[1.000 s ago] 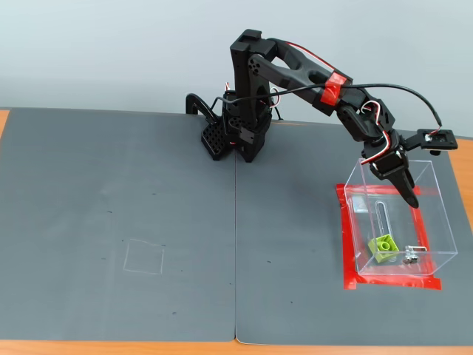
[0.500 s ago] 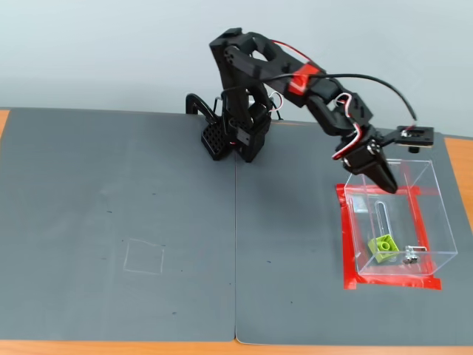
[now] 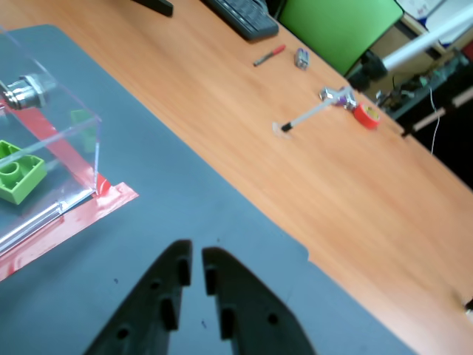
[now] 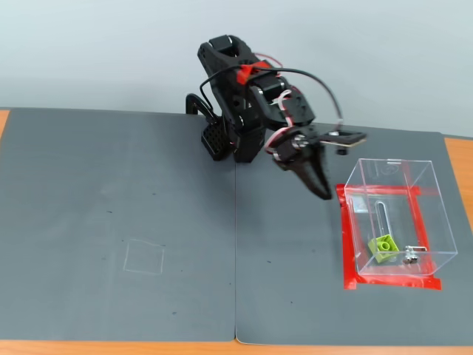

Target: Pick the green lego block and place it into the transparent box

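The green lego block already lies inside the transparent box, on its floor near the corner with the metal latch; in the wrist view the block shows through the clear wall; so the placing looks done. The end effector hangs just beside the box's near wall, apart from it, empty, its jaws almost together with only a narrow slit between them.

The chief risk now seems to be the arm itself; a sideways swing toward the box could clip the thin wall, push the box off its red tape outline or tip it and spill the block; whether the box top is open or lidded cannot be told from these views.

Open room is plentiful on the grey mat to the left in the fixed view; the far table edge carries a pen and a red tape roll, well away.
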{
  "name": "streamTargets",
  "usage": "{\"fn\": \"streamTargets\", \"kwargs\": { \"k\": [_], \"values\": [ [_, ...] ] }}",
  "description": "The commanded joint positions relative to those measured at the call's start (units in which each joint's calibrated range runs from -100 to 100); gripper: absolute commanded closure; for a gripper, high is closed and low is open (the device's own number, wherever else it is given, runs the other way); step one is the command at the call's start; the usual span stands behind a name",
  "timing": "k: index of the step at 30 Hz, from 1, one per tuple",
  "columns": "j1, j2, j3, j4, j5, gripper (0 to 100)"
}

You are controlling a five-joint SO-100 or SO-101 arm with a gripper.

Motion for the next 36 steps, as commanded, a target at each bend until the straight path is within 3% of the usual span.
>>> {"fn": "streamTargets", "kwargs": {
  "k": [1, 18, 36],
  "values": [
    [3.94, -8.45, 6.21, -0.58, -2.58, 98],
    [16.4, -24.39, 23.22, -0.32, -9.25, 98],
    [25.87, -25.49, 28.47, 0.2, -9.77, 98]
  ]
}}
